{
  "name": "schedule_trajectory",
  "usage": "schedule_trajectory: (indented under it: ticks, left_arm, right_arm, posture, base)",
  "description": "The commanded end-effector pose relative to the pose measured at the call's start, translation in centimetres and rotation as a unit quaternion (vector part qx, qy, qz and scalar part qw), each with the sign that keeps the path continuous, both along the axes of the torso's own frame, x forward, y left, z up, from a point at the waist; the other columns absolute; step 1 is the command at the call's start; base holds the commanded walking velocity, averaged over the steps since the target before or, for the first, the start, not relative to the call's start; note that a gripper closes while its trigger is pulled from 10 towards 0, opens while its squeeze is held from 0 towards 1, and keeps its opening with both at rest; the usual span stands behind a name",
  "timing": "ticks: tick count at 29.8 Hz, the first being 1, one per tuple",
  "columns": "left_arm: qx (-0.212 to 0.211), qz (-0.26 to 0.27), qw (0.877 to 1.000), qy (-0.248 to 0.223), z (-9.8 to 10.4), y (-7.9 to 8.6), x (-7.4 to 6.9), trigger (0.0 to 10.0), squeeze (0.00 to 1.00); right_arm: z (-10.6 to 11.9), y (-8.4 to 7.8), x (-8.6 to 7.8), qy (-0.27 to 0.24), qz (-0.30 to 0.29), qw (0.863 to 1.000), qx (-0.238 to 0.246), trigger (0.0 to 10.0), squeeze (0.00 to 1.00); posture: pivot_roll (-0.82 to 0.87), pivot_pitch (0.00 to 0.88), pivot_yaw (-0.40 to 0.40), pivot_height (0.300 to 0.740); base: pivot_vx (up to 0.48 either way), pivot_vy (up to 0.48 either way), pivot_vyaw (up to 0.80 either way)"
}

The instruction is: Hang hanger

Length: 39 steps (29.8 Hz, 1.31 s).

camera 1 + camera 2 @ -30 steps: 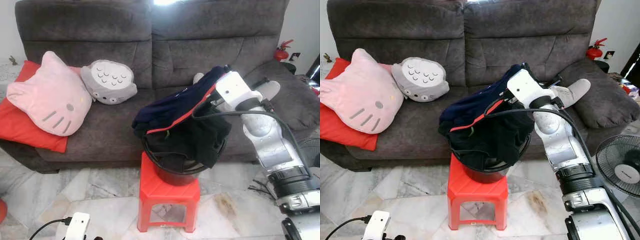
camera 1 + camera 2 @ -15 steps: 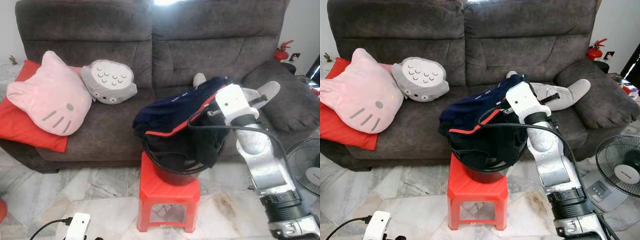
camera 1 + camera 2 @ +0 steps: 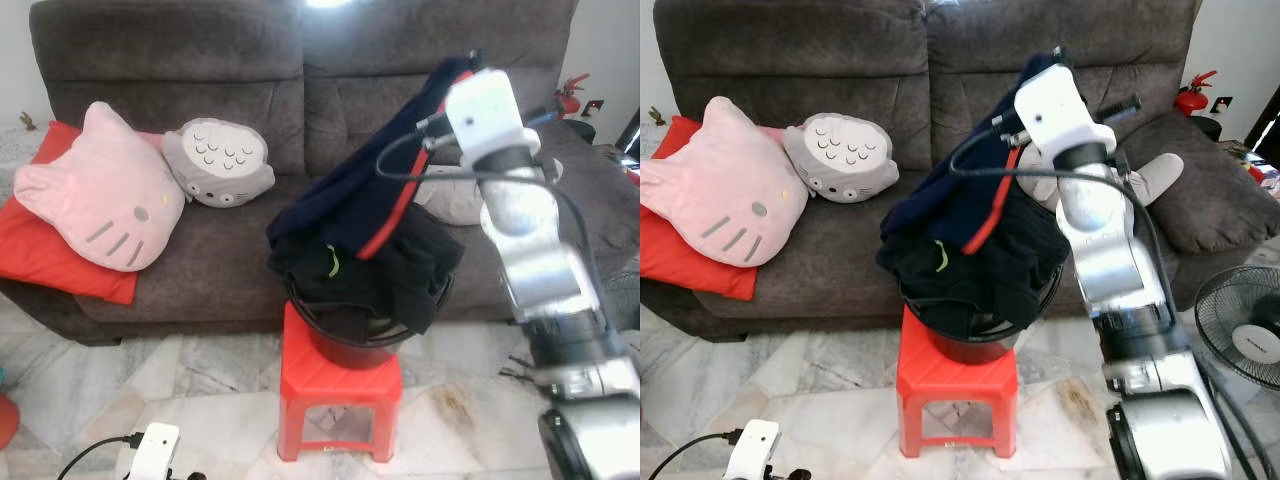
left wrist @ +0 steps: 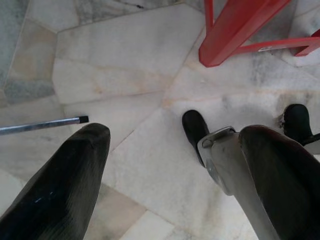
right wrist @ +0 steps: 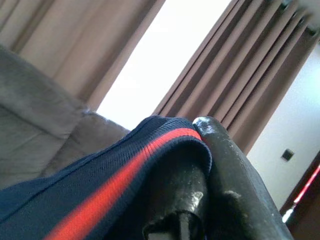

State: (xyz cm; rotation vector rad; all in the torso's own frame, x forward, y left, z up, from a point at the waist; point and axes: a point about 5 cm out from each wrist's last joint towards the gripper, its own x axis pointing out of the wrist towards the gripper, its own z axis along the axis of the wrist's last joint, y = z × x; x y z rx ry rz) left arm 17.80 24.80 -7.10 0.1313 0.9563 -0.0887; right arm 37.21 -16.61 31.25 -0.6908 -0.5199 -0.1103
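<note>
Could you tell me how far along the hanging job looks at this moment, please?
Done: the right gripper has its jaws shut on the navy garment with red trim, one end held high above the black bucket on the red stool.
In hand: pulling it free; its lower end lies on the clothes pile.
Left: the hanging itself. The left gripper hangs idle.

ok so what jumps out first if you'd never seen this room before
The right gripper holds a navy garment with a red stripe up in front of the grey sofa, pulled from a black bucket of dark clothes on a red stool. A pink cat cushion sits at the sofa's left end.
</note>
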Motion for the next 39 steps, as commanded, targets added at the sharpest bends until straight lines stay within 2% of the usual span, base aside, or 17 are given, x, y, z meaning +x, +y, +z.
schedule_trajectory:
  ticks: [1, 6, 7, 8, 9, 15, 16, 18, 21, 25, 26, 31, 32, 33, 36, 37, 39]
  left_arm:
    - [0.005, 0.000, 1.000, 0.009, -0.1, 0.4, -0.3, 10.0, 0.00]
    - [0.006, 0.000, 1.000, 0.009, 0.0, 0.4, -0.3, 10.0, 0.00]
    - [0.006, 0.000, 1.000, 0.009, 0.0, 0.4, -0.2, 10.0, 0.00]
    - [0.006, 0.000, 1.000, 0.009, 0.0, 0.4, -0.2, 10.0, 0.00]
    - [0.007, 0.000, 1.000, 0.009, 0.0, 0.4, -0.2, 10.0, 0.00]
    - [0.007, -0.001, 1.000, 0.009, 0.0, 0.4, -0.2, 10.0, 0.00]
    - [0.007, 0.000, 1.000, 0.009, 0.0, 0.4, -0.1, 10.0, 0.00]
    - [0.007, 0.000, 1.000, 0.008, 0.0, 0.4, -0.1, 10.0, 0.00]
    - [0.009, -0.001, 1.000, 0.008, 0.0, 0.4, -0.1, 10.0, 0.00]
    - [0.011, -0.003, 1.000, 0.008, 0.0, 0.5, -0.1, 10.0, 0.00]
    - [0.011, -0.004, 1.000, 0.008, 0.0, 0.5, -0.1, 10.0, 0.00]
    - [0.009, -0.006, 1.000, 0.009, 0.0, 0.4, -0.2, 10.0, 0.00]
    - [0.008, -0.004, 1.000, 0.009, -0.1, 0.4, -0.3, 10.0, 0.00]
    - [0.008, -0.004, 1.000, 0.009, -0.1, 0.4, -0.3, 10.0, 0.00]
    - [0.007, -0.002, 1.000, 0.010, -0.1, 0.3, -0.4, 10.0, 0.00]
    - [0.007, -0.001, 1.000, 0.011, -0.1, 0.4, -0.5, 10.0, 0.00]
    - [0.007, -0.002, 1.000, 0.012, -0.2, 0.4, -0.5, 10.0, 0.00]
  right_arm:
    - [3.8, 0.1, -0.3, -0.066, 0.005, 0.998, -0.001, 10.0, 0.00]
    - [8.0, 0.9, -0.7, -0.127, 0.017, 0.992, -0.021, 10.0, 0.00]
    - [9.9, 1.3, -1.0, -0.155, 0.023, 0.987, -0.031, 10.0, 0.00]
    - [9.9, 1.3, -1.0, -0.155, 0.023, 0.987, -0.031, 10.0, 0.00]
    - [11.5, 1.6, -1.3, -0.173, 0.029, 0.984, -0.037, 10.0, 0.00]
    - [14.5, 2.6, -2.1, -0.214, 0.046, 0.974, -0.059, 10.0, 0.00]
    - [15.9, 2.8, -2.4, -0.231, 0.053, 0.970, -0.061, 10.0, 0.00]
    - [16.3, 2.8, -2.5, -0.235, 0.055, 0.968, -0.061, 10.0, 0.00]
    - [19.8, 3.1, -4.3, -0.285, 0.070, 0.954, -0.057, 10.0, 0.00]
    - [21.9, 3.4, -5.9, -0.320, 0.085, 0.942, -0.050, 10.0, 0.00]
    - [21.8, 3.5, -5.9, -0.315, 0.094, 0.943, -0.043, 10.0, 0.00]
    - [18.0, 3.8, -3.8, -0.246, 0.114, 0.962, -0.043, 10.0, 0.00]
    - [14.4, 3.5, -2.5, -0.190, 0.120, 0.974, -0.005, 10.0, 0.00]
    - [14.4, 3.5, -2.5, -0.190, 0.120, 0.974, -0.005, 10.0, 0.00]
    - [8.3, 2.8, -1.4, -0.097, 0.115, 0.988, 0.041, 10.0, 0.00]
    - [5.6, 2.4, -1.3, -0.059, 0.108, 0.990, 0.064, 10.0, 0.00]
    - [3.1, 2.1, -1.5, -0.024, 0.099, 0.992, 0.076, 10.0, 0.00]
  posture:
    - [-0.24, 0.000, 0.051, 0.740]
    - [-0.25, 0.000, 0.055, 0.740]
    - [-0.25, 0.000, 0.056, 0.740]
    - [-0.25, 0.000, 0.056, 0.740]
    - [-0.26, 0.000, 0.058, 0.740]
    - [-0.27, 0.000, 0.061, 0.740]
    - [-0.27, 0.000, 0.061, 0.740]
    - [-0.27, 0.000, 0.061, 0.740]
    - [-0.29, 0.000, 0.063, 0.740]
    - [-0.30, 0.000, 0.061, 0.740]
    - [-0.30, 0.000, 0.058, 0.740]
    - [-0.29, 0.000, 0.054, 0.740]
    - [-0.28, 0.000, 0.052, 0.740]
    - [-0.28, 0.000, 0.052, 0.740]
    - [-0.27, 0.000, 0.050, 0.740]
    - [-0.27, 0.000, 0.049, 0.740]
    - [-0.27, 0.000, 0.049, 0.740]
  base:
    - [0.000, 0.000, 0.00]
    - [0.000, 0.000, 0.00]
    - [0.000, 0.000, 0.00]
    - [0.000, 0.000, 0.00]
    - [0.000, 0.000, 0.00]
    - [0.000, 0.000, 0.00]
    - [0.000, 0.000, 0.00]
    - [0.000, 0.000, 0.00]
    - [0.000, 0.000, 0.00]
    - [0.000, 0.000, 0.00]
    - [0.000, 0.000, 0.00]
    - [0.000, 0.000, 0.00]
    - [0.000, 0.000, 0.00]
    - [0.000, 0.000, 0.00]
    - [0.000, 0.000, 0.00]
    - [0.000, 0.000, 0.00]
    - [0.000, 0.000, 0.00]
